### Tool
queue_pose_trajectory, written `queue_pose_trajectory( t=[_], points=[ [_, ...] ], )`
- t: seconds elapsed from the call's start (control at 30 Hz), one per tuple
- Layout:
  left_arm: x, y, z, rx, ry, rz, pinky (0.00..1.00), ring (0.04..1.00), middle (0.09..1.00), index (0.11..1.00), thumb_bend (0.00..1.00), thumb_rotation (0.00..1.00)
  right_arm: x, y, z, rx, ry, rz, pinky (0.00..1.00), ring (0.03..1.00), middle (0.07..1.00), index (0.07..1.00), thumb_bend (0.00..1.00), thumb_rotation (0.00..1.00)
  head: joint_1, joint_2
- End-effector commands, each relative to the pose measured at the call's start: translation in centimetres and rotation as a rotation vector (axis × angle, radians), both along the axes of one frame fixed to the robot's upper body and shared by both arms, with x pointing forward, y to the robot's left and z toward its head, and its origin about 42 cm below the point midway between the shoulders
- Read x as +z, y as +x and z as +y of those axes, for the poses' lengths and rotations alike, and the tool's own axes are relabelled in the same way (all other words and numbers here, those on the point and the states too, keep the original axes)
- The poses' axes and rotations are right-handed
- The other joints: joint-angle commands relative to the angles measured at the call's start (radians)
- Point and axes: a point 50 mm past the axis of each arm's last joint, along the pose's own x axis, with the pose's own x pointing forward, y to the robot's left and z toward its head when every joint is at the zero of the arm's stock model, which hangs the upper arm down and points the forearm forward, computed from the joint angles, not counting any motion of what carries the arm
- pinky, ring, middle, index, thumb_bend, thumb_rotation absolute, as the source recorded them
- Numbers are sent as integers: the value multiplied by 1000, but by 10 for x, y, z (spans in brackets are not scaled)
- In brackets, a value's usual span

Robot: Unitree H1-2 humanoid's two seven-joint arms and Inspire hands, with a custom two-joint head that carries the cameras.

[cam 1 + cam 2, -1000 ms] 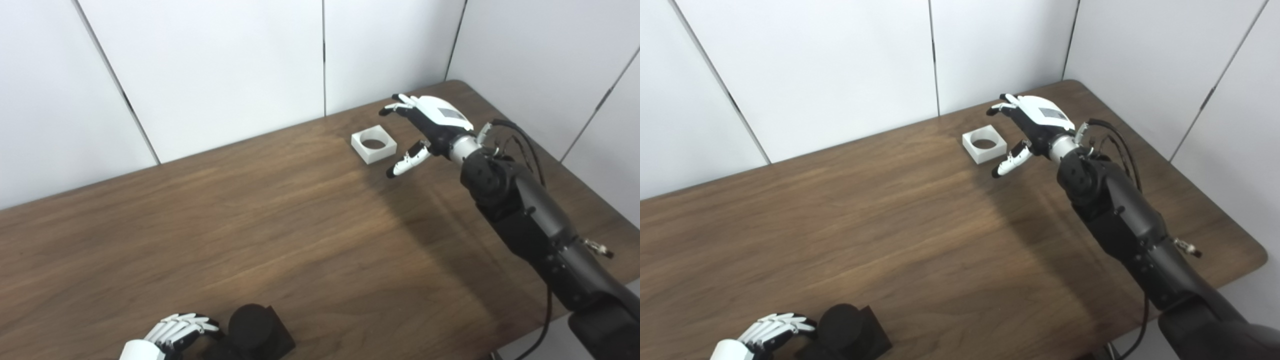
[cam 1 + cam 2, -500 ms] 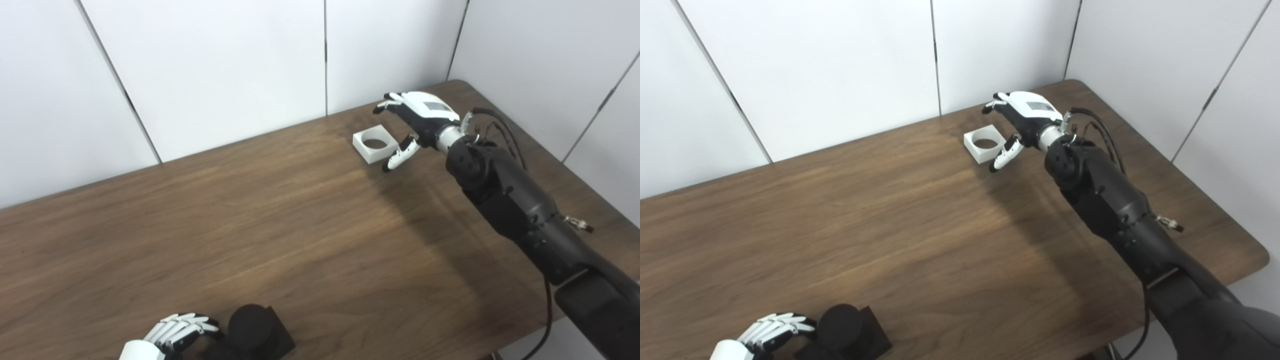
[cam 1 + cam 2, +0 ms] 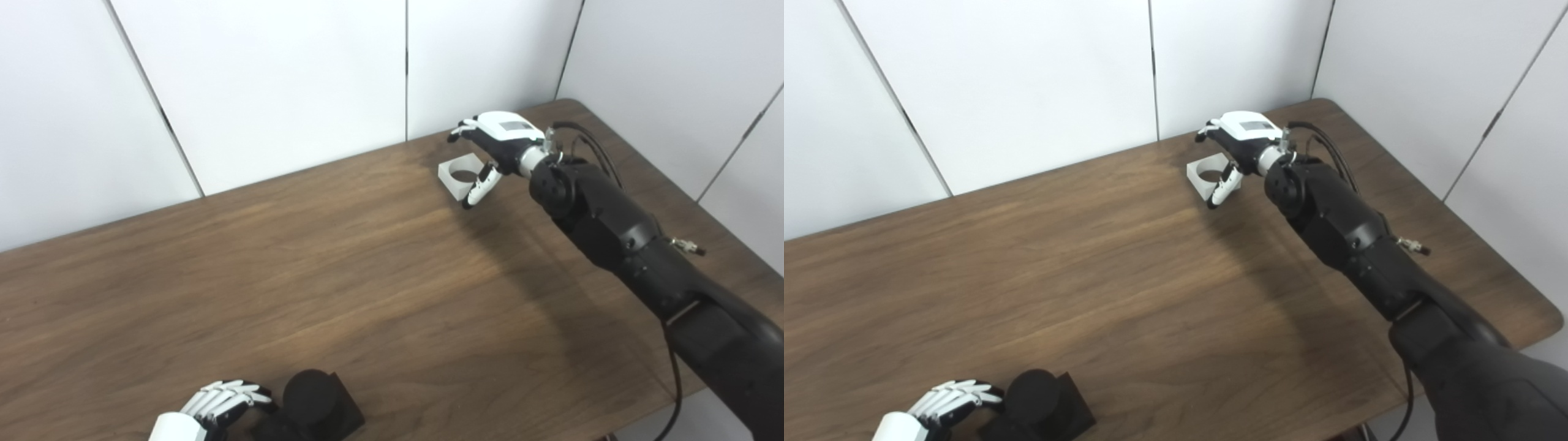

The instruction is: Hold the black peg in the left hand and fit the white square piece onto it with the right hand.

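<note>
White square piece [image 3: 460, 177] lies beneath the spread, empty right hand [image 3: 497, 142], poised to grasp; left hand [image 3: 211, 409] curls beside the black peg [image 3: 311, 404], grip unclear.

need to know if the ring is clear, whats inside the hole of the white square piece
Through the hole of the white square piece only table shows. The right hand covers its right edge, so that part is hidden.
</note>
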Motion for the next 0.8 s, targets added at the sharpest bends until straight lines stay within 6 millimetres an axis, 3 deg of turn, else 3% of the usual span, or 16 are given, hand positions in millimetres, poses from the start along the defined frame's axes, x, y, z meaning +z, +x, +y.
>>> queue_pose_trajectory(
  t=[0.0, 0.3, 0.77],
  points=[
    [-6, -8, 3, 7, 53, 34, 780, 751, 699, 490, 515, 47, 35, 15, -5, 25, -63, -80, 997, 1000, 950, 844, 862, 211, 0, 1],
    [-2, -9, -1, 10, 47, 33, 776, 745, 694, 490, 516, 45, 31, 26, -7, 16, -117, -42, 967, 987, 938, 841, 812, 181, 6, 6],
    [3, -10, -3, 9, 48, 23, 770, 740, 689, 490, 516, 44, 26, 28, -16, 15, -176, -16, 927, 959, 906, 791, 727, 175, 12, 14]
  ],
)
